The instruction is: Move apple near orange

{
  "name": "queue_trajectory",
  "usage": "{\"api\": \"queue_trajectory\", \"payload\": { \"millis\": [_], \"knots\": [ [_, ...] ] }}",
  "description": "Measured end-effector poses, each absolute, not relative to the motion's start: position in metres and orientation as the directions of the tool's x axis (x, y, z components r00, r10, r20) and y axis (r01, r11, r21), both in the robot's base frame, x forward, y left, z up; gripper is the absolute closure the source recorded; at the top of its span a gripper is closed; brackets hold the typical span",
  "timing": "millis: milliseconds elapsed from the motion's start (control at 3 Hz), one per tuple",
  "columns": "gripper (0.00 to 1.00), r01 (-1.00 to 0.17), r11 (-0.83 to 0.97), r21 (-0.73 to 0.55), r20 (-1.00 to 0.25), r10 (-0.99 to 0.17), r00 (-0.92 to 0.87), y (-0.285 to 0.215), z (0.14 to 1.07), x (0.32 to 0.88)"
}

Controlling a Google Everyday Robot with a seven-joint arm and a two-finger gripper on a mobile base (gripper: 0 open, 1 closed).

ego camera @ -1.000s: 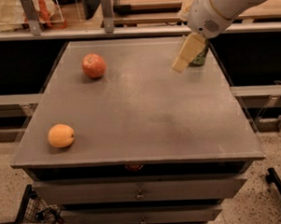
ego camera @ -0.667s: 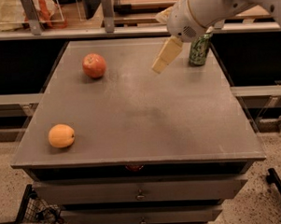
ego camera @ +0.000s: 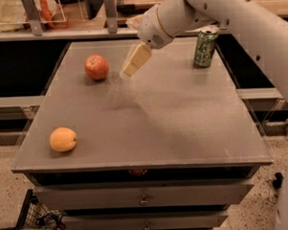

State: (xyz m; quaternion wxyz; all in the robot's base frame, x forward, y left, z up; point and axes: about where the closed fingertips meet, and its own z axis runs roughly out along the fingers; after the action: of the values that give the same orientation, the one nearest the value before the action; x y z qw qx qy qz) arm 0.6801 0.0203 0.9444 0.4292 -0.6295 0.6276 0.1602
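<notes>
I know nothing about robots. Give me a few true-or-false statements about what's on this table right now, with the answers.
1. The apple lies at the far left of the table. True.
2. The orange touches the apple. False: it sits well apart from it, near the table's front left edge.
3. The gripper is holding the apple. False: it hangs above the table just right of the apple, without touching it.
4. A green can stands upright at the far right of the table. True.
</notes>
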Motion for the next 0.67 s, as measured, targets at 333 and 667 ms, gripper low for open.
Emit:
{"api": "queue_trajectory", "payload": {
  "millis": [333, 667],
  "knots": [
    [0.0, -0.924, 0.198, -0.326, -0.749, -0.65, 0.125, 0.057, 0.924, 0.694],
    [0.0, -0.918, 0.265, -0.295, -0.765, -0.641, 0.061, 0.078, 0.908, 0.701]
  ]
}}
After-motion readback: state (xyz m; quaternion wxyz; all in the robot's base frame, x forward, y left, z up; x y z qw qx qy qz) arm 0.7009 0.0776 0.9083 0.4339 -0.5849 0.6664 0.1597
